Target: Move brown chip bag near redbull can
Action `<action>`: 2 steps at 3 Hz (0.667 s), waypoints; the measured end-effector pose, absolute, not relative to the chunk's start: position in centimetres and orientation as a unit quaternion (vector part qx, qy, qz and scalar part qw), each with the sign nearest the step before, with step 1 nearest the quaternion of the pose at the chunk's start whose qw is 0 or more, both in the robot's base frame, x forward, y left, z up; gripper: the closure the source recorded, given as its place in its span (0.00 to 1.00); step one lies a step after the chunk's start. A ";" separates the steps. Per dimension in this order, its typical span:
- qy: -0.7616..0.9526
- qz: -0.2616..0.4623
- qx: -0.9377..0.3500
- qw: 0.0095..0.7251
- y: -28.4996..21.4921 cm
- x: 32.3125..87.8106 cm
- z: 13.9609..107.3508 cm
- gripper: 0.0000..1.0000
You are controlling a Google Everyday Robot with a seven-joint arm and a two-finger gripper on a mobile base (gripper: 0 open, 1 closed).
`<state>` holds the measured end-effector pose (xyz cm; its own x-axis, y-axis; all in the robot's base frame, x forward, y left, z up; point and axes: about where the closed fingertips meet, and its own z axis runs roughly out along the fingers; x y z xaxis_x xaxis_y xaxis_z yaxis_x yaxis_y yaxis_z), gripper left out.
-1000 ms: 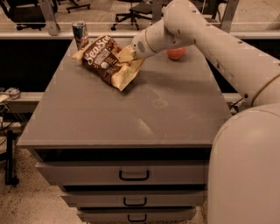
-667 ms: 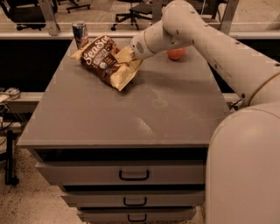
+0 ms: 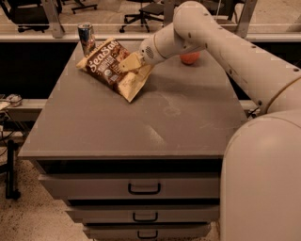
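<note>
Cabinet: a grey cabinet (image 3: pixel 94 127) fills the left and centre of the camera view, with three handled drawers (image 3: pixel 143 188) stacked below its flat top.
Can: the can (image 3: pixel 86 37) stands upright at the far left corner of the top, close to the back edge.
Bag: the bag (image 3: pixel 110 66) sits just right of the can, its upper left corner close beside it, though whether they touch cannot be told. It is tilted, "SeaSalt" script facing up, and its lower cream corner points toward the middle of the top.
Gripper: the gripper (image 3: pixel 129 62) is at the bag's right edge, its pale fingers (image 3: pixel 126 63) wide open at the crinkled edge and releasing it.
Chairs: office chairs (image 3: pixel 146 12) stand on the floor beyond the cabinet.
Apple: an apple (image 3: pixel 190 58) rests near the back edge, right of the gripper, partly hidden by the arm.
Arm: the white arm (image 3: pixel 235 56) reaches in from the right foreground, crossing above the top's far right corner.
</note>
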<state>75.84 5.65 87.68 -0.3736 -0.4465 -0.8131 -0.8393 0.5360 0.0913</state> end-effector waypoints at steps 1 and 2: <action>0.781 0.265 -0.416 0.384 6.2 75.5 88.0 0.00; 0.765 0.264 -0.431 0.399 6.0 74.4 89.9 0.00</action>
<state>74.43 5.95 89.87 -0.3097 -0.4494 -0.8379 -0.8707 0.4882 0.0600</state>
